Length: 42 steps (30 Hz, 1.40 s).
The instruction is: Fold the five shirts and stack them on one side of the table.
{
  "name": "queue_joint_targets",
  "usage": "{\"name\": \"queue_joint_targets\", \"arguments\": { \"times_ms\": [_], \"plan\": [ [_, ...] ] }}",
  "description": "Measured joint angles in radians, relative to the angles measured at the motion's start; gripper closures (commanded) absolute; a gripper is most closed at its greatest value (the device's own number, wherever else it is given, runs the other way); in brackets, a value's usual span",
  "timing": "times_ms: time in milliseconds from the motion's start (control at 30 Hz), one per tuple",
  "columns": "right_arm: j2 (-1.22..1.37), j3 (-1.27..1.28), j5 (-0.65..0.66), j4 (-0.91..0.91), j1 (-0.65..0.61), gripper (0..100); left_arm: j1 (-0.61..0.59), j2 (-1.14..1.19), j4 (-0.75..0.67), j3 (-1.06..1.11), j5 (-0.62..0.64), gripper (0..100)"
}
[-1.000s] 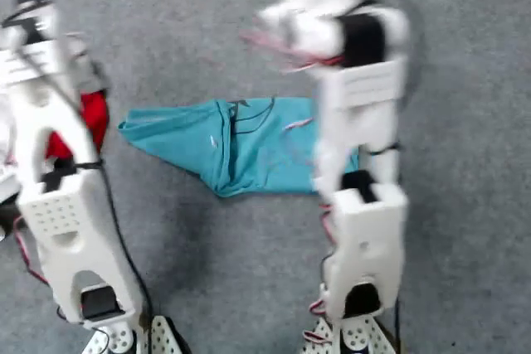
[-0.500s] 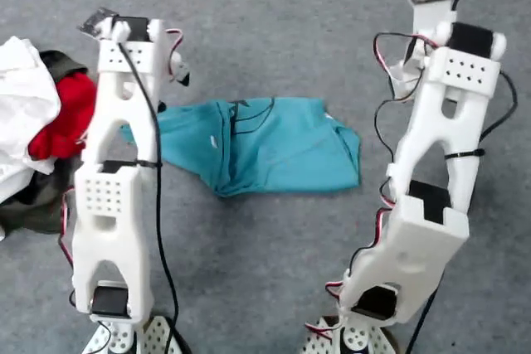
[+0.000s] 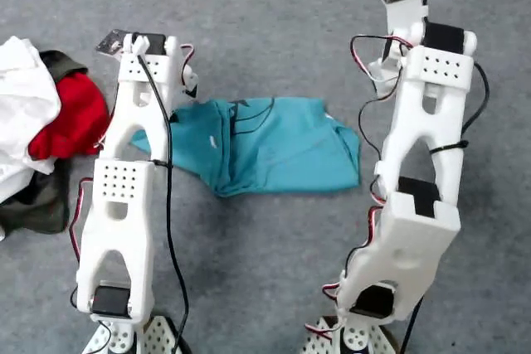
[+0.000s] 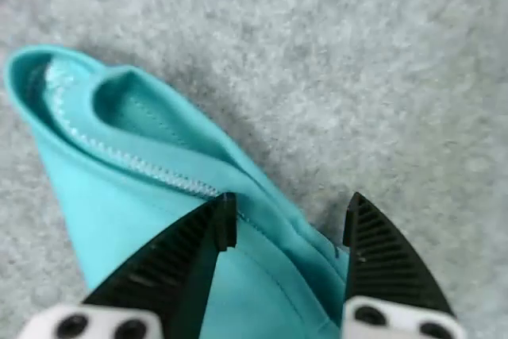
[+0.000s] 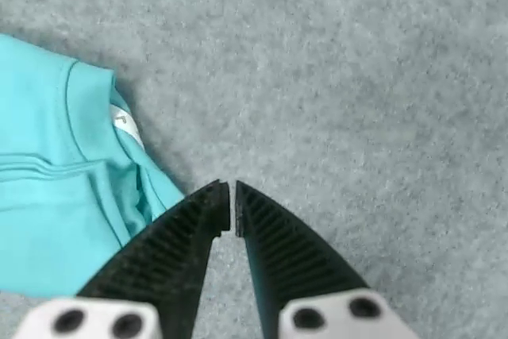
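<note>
A teal shirt (image 3: pixel 265 148) lies crumpled and partly folded in the middle of the grey table. My left gripper (image 4: pixel 290 220) is open and hangs just over the shirt's left end, with a stitched teal hem (image 4: pixel 151 172) running between its fingers. The left arm (image 3: pixel 137 122) stretches over that end in the high view. My right gripper (image 5: pixel 231 194) is shut with nothing in it, over bare table just past the shirt's right corner (image 5: pixel 63 172). The right arm (image 3: pixel 423 122) stands to the right of the shirt.
A heap of other shirts sits at the table's left edge: a white one (image 3: pixel 21 97), a red one (image 3: pixel 75 118) and a dark one (image 3: pixel 37 201). Bare grey table (image 3: pixel 265 271) lies in front of the teal shirt and behind it.
The left arm has swung from the left edge to the teal shirt's left end. The right arm has moved from over the shirt's middle to its right side. The shirt stays put.
</note>
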Motion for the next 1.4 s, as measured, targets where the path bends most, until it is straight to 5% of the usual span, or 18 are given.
{"name": "queue_joint_targets", "arguments": {
  "times_ms": [533, 900, 1400],
  "plan": [
    [0.006, 0.0, 0.0, -0.014, -0.002, 97.6, 0.057, 0.009, 0.049, -0.08, -0.184, 95],
    [0.006, 0.0, 0.0, -0.014, -0.002, 97.6, 0.06, -0.011, 0.06, -0.066, -0.408, 97],
    [0.006, 0.0, 0.0, -0.028, -0.002, 97.6, -0.23, -0.516, 0.06, 0.784, -0.924, 97]
  ]
}}
